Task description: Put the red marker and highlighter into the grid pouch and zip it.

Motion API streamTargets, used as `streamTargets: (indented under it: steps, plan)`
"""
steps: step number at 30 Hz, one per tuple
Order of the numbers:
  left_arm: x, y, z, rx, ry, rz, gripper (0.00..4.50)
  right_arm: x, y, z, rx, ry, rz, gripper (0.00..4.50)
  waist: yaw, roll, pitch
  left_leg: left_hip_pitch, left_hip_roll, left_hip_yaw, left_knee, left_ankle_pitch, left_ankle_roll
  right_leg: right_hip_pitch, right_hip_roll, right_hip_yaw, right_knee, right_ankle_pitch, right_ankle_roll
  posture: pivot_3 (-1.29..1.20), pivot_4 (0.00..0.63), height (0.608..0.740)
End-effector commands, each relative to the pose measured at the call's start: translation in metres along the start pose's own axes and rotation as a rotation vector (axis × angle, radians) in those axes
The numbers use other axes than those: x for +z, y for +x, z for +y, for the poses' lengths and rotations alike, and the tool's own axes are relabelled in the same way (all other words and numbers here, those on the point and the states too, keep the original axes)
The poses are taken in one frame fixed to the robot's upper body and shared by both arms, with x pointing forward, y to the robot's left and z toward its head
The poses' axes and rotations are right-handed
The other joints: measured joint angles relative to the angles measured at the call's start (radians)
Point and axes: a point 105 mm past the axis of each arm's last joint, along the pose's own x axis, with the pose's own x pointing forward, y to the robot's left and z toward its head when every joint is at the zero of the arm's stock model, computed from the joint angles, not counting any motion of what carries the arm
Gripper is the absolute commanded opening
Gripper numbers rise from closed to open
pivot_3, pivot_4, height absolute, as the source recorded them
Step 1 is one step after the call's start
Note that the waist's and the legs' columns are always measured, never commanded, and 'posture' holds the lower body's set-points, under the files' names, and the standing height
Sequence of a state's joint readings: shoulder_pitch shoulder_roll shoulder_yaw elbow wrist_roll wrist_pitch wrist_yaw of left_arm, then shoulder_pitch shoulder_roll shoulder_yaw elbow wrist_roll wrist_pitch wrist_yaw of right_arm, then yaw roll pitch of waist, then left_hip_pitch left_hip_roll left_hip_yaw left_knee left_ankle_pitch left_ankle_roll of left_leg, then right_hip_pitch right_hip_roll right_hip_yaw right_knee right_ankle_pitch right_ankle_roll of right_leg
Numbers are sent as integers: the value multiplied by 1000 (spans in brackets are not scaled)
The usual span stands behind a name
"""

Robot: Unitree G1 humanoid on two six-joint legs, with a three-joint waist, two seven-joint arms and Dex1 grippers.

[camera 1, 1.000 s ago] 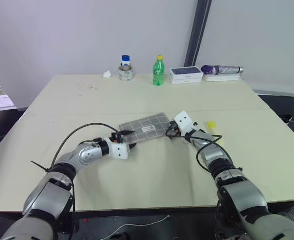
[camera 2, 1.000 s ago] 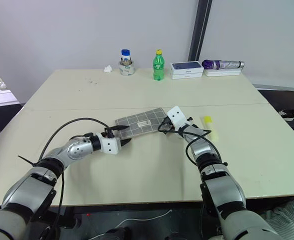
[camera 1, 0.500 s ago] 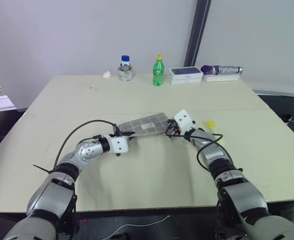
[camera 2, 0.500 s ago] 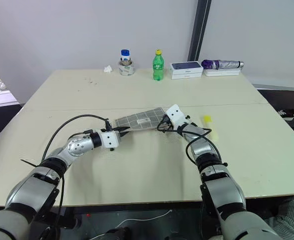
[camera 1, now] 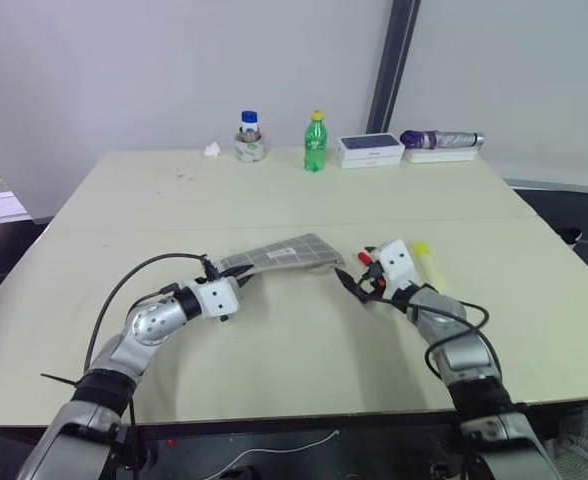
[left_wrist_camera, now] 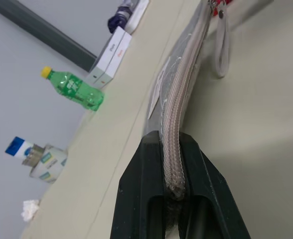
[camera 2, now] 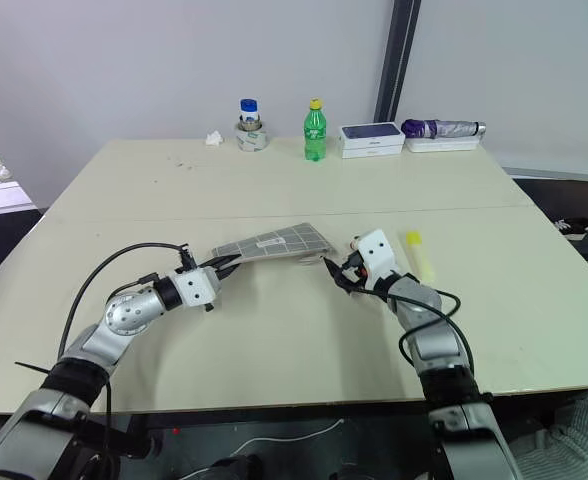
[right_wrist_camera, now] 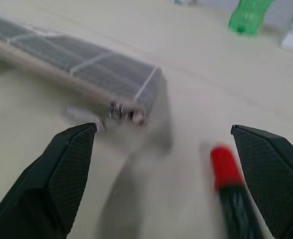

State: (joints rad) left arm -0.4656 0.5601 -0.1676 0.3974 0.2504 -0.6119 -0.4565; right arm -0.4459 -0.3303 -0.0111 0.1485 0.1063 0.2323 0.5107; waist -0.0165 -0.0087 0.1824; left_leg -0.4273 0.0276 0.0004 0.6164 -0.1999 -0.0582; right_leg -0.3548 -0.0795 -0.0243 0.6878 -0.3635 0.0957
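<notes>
Grid pouch near the middle of the surface, raised at one end: the left hand is clamped shut on the corner at its zipper edge, and in the left wrist view the zipper runs straight out from between the two black fingers. The pouch's far end, with zipper pull and a pale loop strap, sits low toward the right hand.

Right hand is just beside that far end, apart from it, fingers spread wide and holding nothing.

Red marker: seen in the right wrist view, lying on the surface between the open fingers, red part toward the pouch, dark part nearer the camera, blurred. It is outside the pouch, close to the pouch's end.

Highlighter: pale yellow, lying on the surface just beyond the right hand on its outer side, also outside the pouch.

Far edge of the surface: a small jar with blue lid, a green bottle, a flat white box, a folded purple umbrella, a crumpled white scrap.
</notes>
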Motion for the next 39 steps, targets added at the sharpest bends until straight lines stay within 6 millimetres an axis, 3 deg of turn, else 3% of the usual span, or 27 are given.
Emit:
streamTargets:
  steps: [1, 6, 11, 19, 29, 32, 38, 39]
  plan:
    - [14, -6, 20, 68, 32, -14, 0, 23, -1, 10, 12, 68, -74, 4479, 0, 0, 0, 0, 0, 0, 0, 0, 0, 0, 0, 0, 0, 0, 0, 0, 150, 740]
    - [25, -9, 31, 104, 59, -8, 0, 20, 6, 21, -11, 239, -63, 4479, 3, 0, 0, 0, 0, -1, 0, -2, 4, 0, 1, 0, 1, 0, 0, 0, 150, 740]
    - [35, -11, 44, 138, 76, -17, 0, 15, 7, 24, -9, 251, -42, 4479, 6, 0, 0, 0, 0, -1, 0, -2, 4, 0, 0, 0, 0, 0, 0, 0, 150, 740]
    - [42, -12, 47, 153, 70, -29, 0, 17, 19, 30, 10, 317, -51, 4479, 2, 0, 0, 0, 0, -1, -1, -3, 4, 0, 0, 0, 0, 0, 0, 0, 150, 740]
    - [44, -9, 43, 146, 60, -35, 0, 25, 30, 22, -6, 352, -78, 4479, 4, 0, 0, 0, 0, 0, 0, -3, 4, 0, 0, 0, 0, 0, 0, 0, 150, 740]
    - [44, -8, 41, 142, 59, -35, 0, 28, 32, 24, -2, 380, -89, 3238, 3, 0, 0, 0, 0, 0, -1, -3, 4, 0, 0, 0, 0, 0, 0, 0, 150, 740]
    - [38, -10, 36, 147, 50, -16, 0, 19, 24, 26, 12, 348, -46, 56, 3, 0, 0, 0, 0, 0, -1, -3, 4, 0, 0, 0, 0, 0, 0, 0, 150, 740]
    - [35, -12, 34, 146, 47, -7, 0, 18, 21, 25, 12, 334, -37, 56, 3, 0, 0, 0, 0, 0, -1, -3, 4, 0, 0, 0, 0, 0, 0, 0, 150, 740]
